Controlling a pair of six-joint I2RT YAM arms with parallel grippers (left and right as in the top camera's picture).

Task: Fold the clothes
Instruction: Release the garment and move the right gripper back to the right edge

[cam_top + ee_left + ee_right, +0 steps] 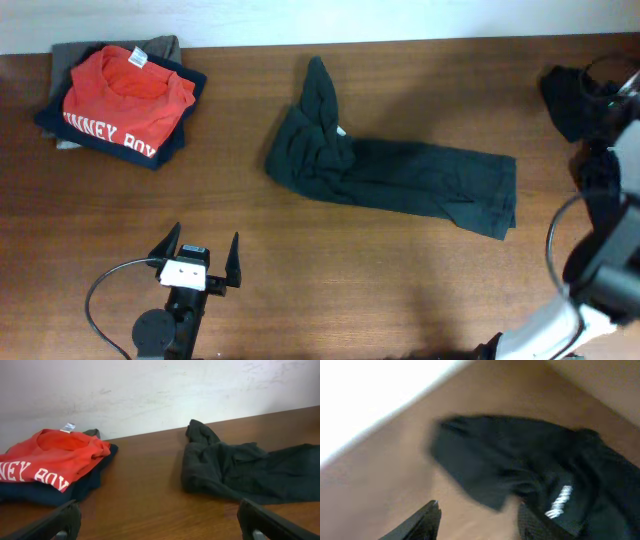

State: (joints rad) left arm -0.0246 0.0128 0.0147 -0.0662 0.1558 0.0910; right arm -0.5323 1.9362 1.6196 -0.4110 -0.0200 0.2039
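A dark charcoal garment (390, 172) lies crumpled and stretched across the middle of the table; in the left wrist view it (240, 472) sits ahead to the right. A second black garment (568, 100) with white lettering (559, 501) lies bunched at the far right edge. My right gripper (477, 521) moves fast, well above the table, open, with bare table between its blurred fingers. My left gripper (200, 258) rests near the front left, wide open and empty, well short of the charcoal garment.
A stack of folded clothes topped by a red shirt (125, 95) sits at the back left corner, shown as the red shirt (50, 460) in the left wrist view. A pale wall (160, 390) runs behind the table. My right arm (605, 260) rises along the right edge.
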